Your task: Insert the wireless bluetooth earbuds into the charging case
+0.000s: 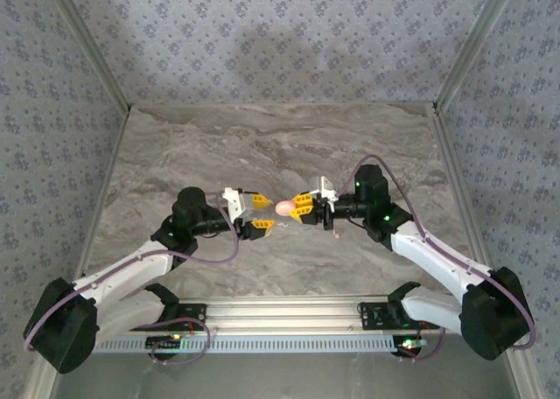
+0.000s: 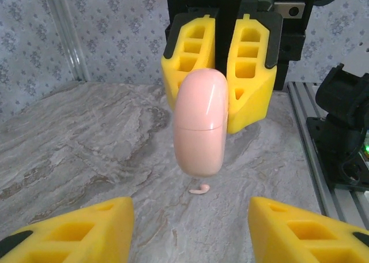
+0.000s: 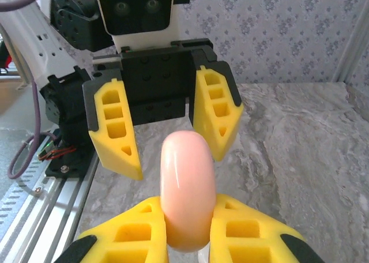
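Note:
A smooth pink oval charging case (image 3: 187, 194), lid closed with its seam showing, is held on edge above the marble table. My right gripper (image 3: 189, 234) is shut on its lower part. In the top view the case (image 1: 285, 207) hangs between the two grippers at the table's middle. My left gripper (image 2: 190, 228) faces the case (image 2: 199, 124) from a short way off, open and empty, and its yellow fingers (image 3: 115, 133) stand short of the case without touching it. One tiny pale pink curled earbud (image 2: 200, 189) lies on the table just below the case.
The aluminium rail (image 1: 289, 311) with both arm bases runs along the near edge. Patterned walls (image 1: 280, 40) close in the back and both sides. The marble tabletop (image 1: 262, 145) stretches behind the grippers.

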{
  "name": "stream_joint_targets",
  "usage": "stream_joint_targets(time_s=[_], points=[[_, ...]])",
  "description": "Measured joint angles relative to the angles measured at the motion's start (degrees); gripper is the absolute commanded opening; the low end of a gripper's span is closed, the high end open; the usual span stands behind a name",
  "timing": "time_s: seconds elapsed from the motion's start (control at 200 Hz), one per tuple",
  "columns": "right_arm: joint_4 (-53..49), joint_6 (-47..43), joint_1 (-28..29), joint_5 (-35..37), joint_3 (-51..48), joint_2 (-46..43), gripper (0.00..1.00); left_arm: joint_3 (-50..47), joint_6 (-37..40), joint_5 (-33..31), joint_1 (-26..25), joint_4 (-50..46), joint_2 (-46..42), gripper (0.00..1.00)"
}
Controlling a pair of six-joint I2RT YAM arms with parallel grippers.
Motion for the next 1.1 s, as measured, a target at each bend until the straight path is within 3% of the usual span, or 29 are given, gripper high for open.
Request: stream_joint_targets(time_s=[0.49,0.74,1.099], points=[[-1.9,-1.0,3.1,-3.6,2.9,4.1,0.14,0.0,-0.8,4.2,0.0,0.0,-2.2,0.48],[-2.8,-2.1,3.3,-4.5,4.9,5.7,0.14,0.0,-0.5,5.2,0.0,-1.2,-2.3,0.27],[-4.9,-3.5,3.5,-5.7,6.0,6.8,0.14,0.7,-0.6,5.4,-0.1,-3.3,-2.3,0.29]])
